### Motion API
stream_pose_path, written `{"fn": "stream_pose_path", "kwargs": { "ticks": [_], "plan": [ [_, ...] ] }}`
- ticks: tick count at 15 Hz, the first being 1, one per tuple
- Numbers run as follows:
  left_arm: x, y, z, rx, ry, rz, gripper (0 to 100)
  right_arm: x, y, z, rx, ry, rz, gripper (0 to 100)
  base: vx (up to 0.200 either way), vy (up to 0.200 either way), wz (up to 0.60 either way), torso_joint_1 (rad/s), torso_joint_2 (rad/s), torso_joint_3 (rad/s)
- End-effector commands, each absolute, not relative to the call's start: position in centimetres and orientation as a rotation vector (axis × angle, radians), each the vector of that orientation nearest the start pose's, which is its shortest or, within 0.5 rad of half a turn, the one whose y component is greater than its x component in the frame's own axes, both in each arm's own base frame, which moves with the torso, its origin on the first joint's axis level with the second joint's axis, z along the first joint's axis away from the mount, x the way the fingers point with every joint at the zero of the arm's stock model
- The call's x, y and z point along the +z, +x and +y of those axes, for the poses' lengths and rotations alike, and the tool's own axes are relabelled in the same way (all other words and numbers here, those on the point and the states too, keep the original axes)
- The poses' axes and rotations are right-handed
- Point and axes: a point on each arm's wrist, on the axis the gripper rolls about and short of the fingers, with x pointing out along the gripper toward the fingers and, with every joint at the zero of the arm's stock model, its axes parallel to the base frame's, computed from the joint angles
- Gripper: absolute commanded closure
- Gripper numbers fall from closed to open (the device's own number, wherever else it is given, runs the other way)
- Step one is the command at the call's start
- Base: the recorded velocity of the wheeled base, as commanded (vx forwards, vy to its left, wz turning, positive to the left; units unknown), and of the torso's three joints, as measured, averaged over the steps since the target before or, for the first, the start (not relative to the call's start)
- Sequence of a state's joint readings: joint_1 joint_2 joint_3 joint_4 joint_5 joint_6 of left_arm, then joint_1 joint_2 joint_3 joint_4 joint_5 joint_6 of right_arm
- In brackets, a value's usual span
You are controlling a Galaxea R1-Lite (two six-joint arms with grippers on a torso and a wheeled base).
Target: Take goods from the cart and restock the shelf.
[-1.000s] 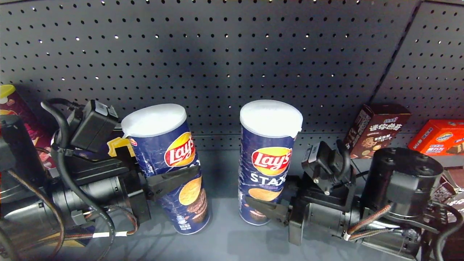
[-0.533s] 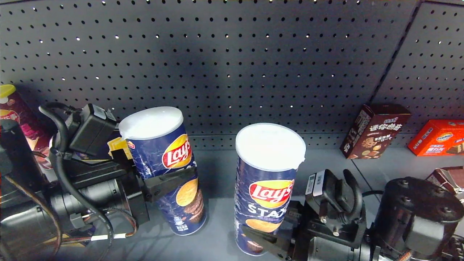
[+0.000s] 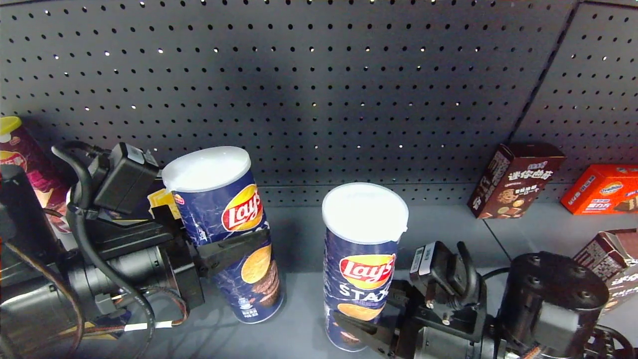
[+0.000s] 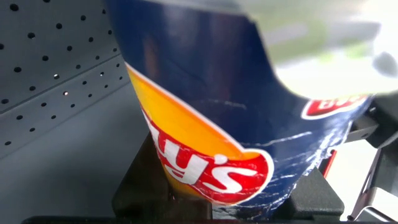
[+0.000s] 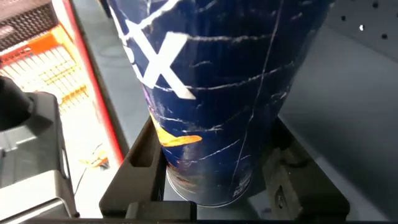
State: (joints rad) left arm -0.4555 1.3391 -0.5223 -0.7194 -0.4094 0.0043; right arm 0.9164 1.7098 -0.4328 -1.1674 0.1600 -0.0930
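We start with the shelf (image 3: pixel 299 234): its grey deck and pegboard back panel (image 3: pixel 319 99) have open room in the middle, and that is where both arms are working.

The left can (image 3: pixel 224 219) is over the deck towards the robot's left, leaning a little. Its base looks to be on the deck or just above it, but we cannot tell which. The left gripper (image 3: pixel 234 254) is clamped around its middle, with one dark finger crossing the front of the label. In the left wrist view the left can (image 4: pixel 236 112) sits tight between the jaws.

The right can (image 3: pixel 364 249) is upright, nearer the front edge and well apart from the left one. The right gripper (image 3: pixel 356 326) holds it low down, close to the base. The right wrist view shows the right can (image 5: pixel 217 93) seated between the fingers, above the grey deck.

Smaller stock lines the sides — a purple can (image 3: pixel 20 154) on the far left, a brown box (image 3: pixel 513 179) and an orange box (image 3: pixel 600 189) on the right.

We judge the task partly done for this pair. Both cans have reached the shelf, but neither is released. What is left, as we see it, is to set each one flat, open the fingers and draw the arms clear — then any further goods from the cart.
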Motion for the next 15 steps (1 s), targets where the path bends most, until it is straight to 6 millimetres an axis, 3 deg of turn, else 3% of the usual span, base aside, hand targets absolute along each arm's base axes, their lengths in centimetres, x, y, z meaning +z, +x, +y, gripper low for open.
{"fn": "stream_pose_path", "kwargs": {
  "ticks": [1,6,7,13,15],
  "plan": [
    [20.5,18.1,-9.9,-0.865,0.007,0.106,100,13.2,16.3,21.5,1.073,-0.138,0.086,100,0.000,0.000,0.00,0.000,0.00,0.000],
    [20.4,18.1,-9.8,-0.865,0.007,0.107,100,13.2,16.4,21.5,1.075,-0.137,0.085,100,0.000,0.000,0.00,0.000,0.00,0.000],
    [20.4,18.1,-9.8,-0.865,0.007,0.107,100,13.0,16.4,21.7,1.078,-0.141,0.091,0,0.000,0.000,0.00,0.000,0.00,0.000],
    [20.3,18.0,-9.8,-0.865,0.007,0.110,100,13.6,15.7,21.5,1.082,-0.138,0.056,0,0.000,0.000,0.00,0.000,0.00,0.000],
    [20.4,18.0,-9.8,-0.863,0.007,0.109,100,14.8,14.4,20.4,1.072,-0.125,0.015,0,0.000,0.000,0.00,0.000,0.00,0.000]
  ]
}}
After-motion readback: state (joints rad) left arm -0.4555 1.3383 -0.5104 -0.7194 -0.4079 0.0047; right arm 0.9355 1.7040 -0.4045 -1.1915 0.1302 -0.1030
